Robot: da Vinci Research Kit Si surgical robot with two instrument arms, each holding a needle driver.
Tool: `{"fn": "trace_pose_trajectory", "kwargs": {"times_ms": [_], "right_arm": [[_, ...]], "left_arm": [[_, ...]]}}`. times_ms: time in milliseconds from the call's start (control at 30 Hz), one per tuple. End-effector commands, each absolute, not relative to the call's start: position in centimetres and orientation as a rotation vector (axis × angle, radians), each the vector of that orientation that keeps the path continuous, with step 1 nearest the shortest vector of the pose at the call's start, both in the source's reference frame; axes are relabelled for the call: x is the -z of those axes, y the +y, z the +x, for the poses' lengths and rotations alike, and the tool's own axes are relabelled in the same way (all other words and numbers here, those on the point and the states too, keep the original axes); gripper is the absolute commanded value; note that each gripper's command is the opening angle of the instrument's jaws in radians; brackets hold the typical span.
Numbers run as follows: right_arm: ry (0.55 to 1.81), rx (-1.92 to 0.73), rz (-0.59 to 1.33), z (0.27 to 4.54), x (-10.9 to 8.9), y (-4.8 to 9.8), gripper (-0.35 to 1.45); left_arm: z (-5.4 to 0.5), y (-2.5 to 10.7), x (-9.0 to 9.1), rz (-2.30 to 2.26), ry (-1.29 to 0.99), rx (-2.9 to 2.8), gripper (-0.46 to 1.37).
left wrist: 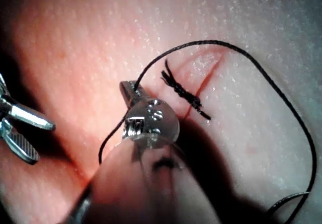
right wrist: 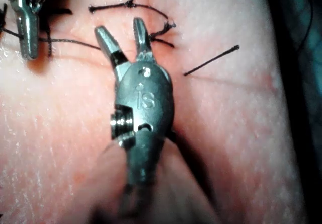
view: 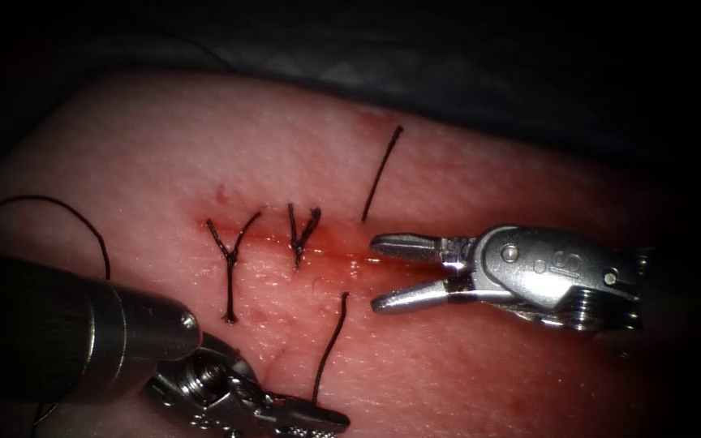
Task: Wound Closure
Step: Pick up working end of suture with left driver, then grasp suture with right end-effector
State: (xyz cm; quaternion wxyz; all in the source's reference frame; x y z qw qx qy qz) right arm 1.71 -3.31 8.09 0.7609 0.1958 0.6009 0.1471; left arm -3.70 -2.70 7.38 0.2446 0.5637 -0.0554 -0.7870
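Left claw (view: 318, 418) clamped on thread (view: 330, 349), right claw (view: 383, 272) spread wide, empty, needle partly seen

Two stamped characters, read as "IS", are seen on the metal body of the right hand (right wrist: 123, 36) in the right wrist view. The same mark is seen on this hand (view: 376, 272) in the endoscope view, turned on its side. No other text, number or label can be read.
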Motion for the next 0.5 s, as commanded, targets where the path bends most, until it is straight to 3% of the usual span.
{"fn": "trace_pose_trajectory", "kwargs": {"times_ms": [33, 200, 500], "right_arm": [[1.308, -0.320, 0.425, 1.71, -8.10, -3.31, 0.20], [1.311, -0.299, 0.409, 1.70, -8.15, -3.34, 0.22], [1.280, -0.142, 0.310, 1.71, -8.37, -3.41, 0.48]], "left_arm": [[-3.71, -2.62, -7.39, 1.551, -0.131, 2.150, -0.35], [-3.72, -2.49, -7.44, 1.563, -0.123, 2.149, -0.35], [-3.75, -2.39, -7.46, 1.566, -0.119, 2.149, -0.35]]}}
